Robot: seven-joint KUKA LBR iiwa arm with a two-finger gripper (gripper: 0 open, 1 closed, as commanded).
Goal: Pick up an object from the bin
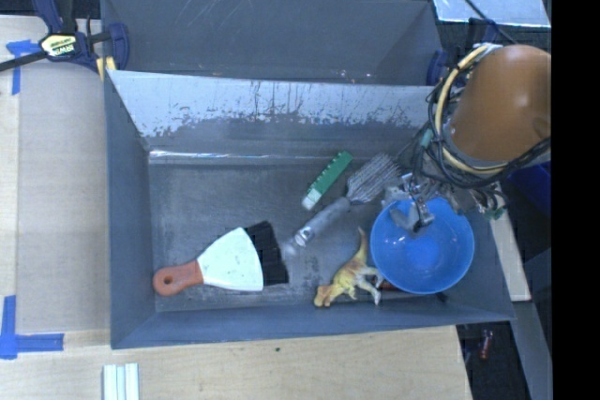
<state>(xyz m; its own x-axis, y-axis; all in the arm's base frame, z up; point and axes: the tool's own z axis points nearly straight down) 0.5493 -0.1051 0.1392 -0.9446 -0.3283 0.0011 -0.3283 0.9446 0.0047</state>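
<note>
My gripper (415,209) hangs at the bin's right side, its metal fingertips just above the far-left inner part of a blue bowl (422,248). Nothing shows between the fingers. A clear-handled brush with a grey bristle head (349,194) lies just left of the gripper, running diagonally. A yellow toy dinosaur (351,281) lies at the bowl's lower left, touching its rim.
A green comb-like piece (326,178) with a white end sits in the bin's middle. A white scraper brush with black bristles and an orange handle (230,264) lies at the front left. The orange-domed arm with cables leans over the right wall.
</note>
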